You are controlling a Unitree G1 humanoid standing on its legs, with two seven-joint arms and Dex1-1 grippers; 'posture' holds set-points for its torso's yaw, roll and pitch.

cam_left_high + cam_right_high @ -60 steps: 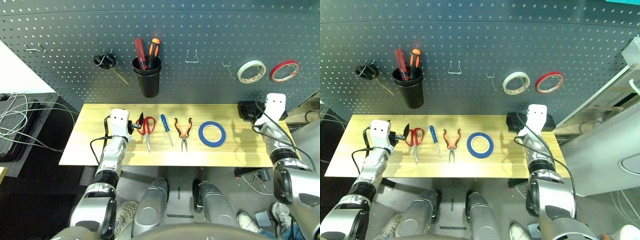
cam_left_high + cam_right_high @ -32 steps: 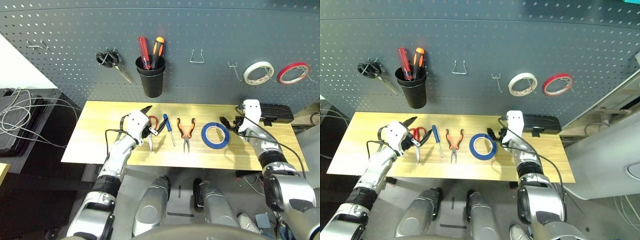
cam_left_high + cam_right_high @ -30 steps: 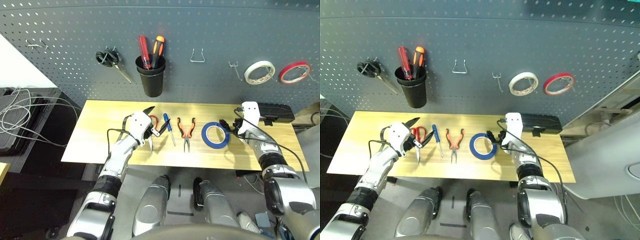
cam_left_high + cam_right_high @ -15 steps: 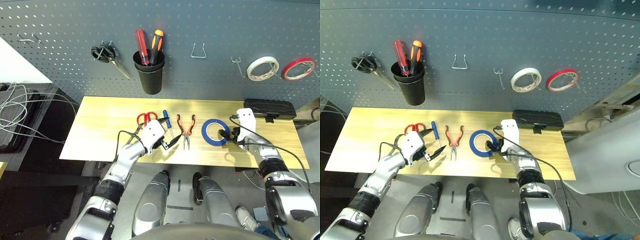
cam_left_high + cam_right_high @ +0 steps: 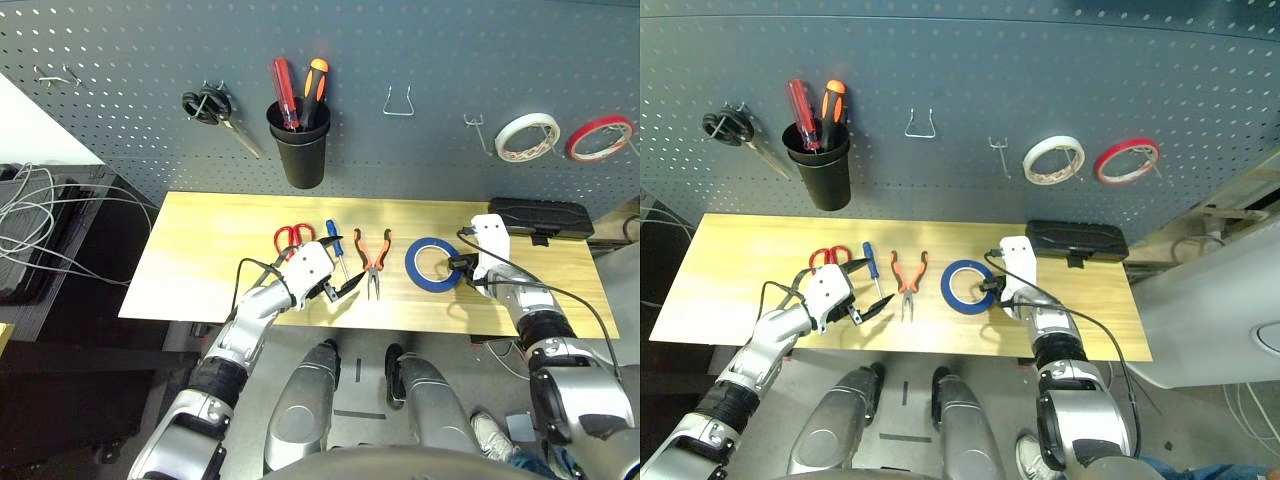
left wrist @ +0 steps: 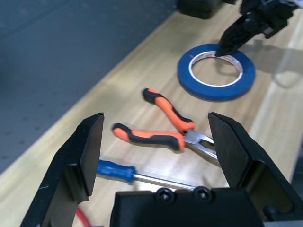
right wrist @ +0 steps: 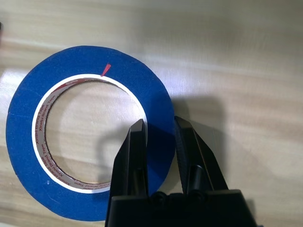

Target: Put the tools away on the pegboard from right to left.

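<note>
The blue tape ring (image 7: 85, 59) lies flat on the wooden table (image 5: 200, 250), right of the other tools. My right gripper (image 7: 160, 137) is shut on its band, one finger inside the ring and one outside. Left of the ring lie the orange-and-black pliers (image 5: 374, 258), the small blue-handled screwdriver (image 5: 332, 247) and the red-handled scissors (image 5: 292, 237). My left gripper (image 5: 338, 283) hovers wide open near the table's front edge, over the screwdriver and pliers (image 6: 161, 127), holding nothing. The dark grey pegboard (image 5: 420, 50) rises behind the table.
On the pegboard hang black-handled scissors (image 5: 212, 108), a black cup (image 5: 298, 150) holding two screwdrivers, a bare wire hook (image 5: 398, 100), a small hook (image 5: 474, 128), a white tape roll (image 5: 525, 135) and a red one (image 5: 598, 137). A black box (image 5: 540, 217) sits at the table's back right.
My right gripper has moved onto the blue tape ring and closed on its band. My left gripper has moved from beside the red scissors toward the front, over the screwdriver and pliers, staying open.
</note>
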